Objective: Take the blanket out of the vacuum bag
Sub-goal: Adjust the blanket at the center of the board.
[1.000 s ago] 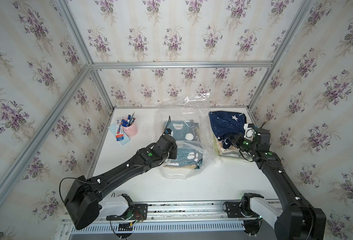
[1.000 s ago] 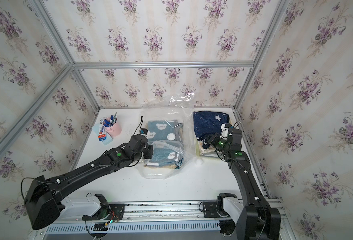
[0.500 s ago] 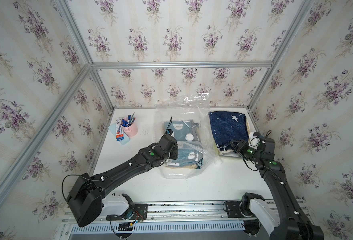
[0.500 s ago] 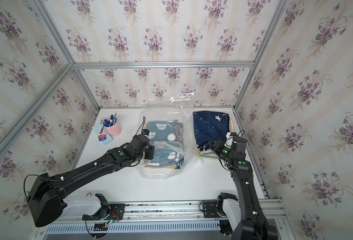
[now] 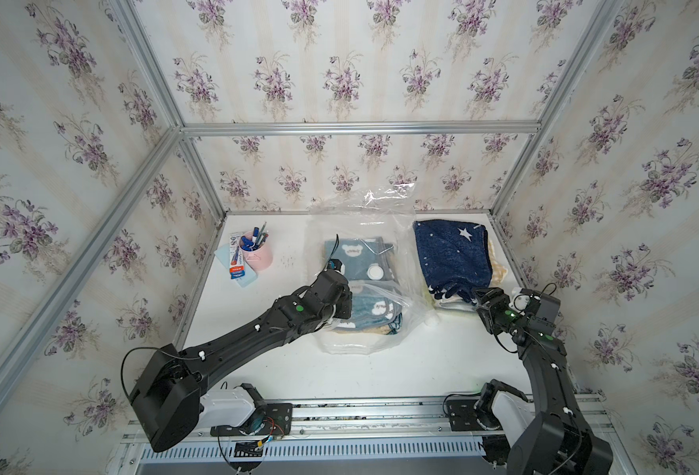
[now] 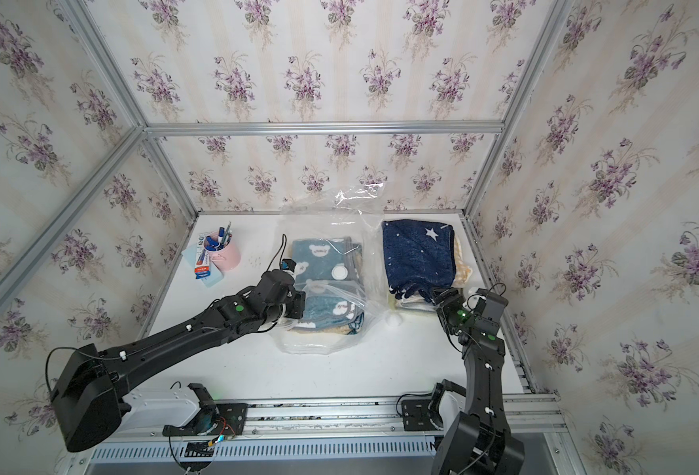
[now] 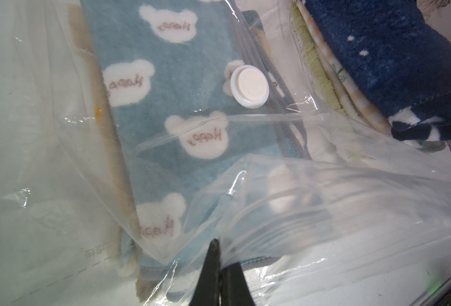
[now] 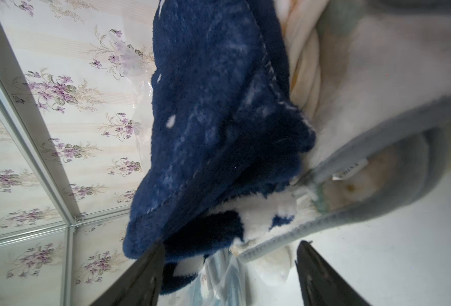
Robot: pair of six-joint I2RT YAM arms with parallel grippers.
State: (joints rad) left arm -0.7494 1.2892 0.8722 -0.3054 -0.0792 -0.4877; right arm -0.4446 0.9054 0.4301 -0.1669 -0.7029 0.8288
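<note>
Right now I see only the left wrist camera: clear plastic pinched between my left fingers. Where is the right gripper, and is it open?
Observer: The right gripper is open, at the near edge of the navy star blanket, holding nothing.
Operator: And the far end of the vacuum bag?
Observer: It rises up in front of the back wall.
Operator: What else is around?
Observer: A pink cup of pens stands far left, apart from the vacuum bag.
</note>
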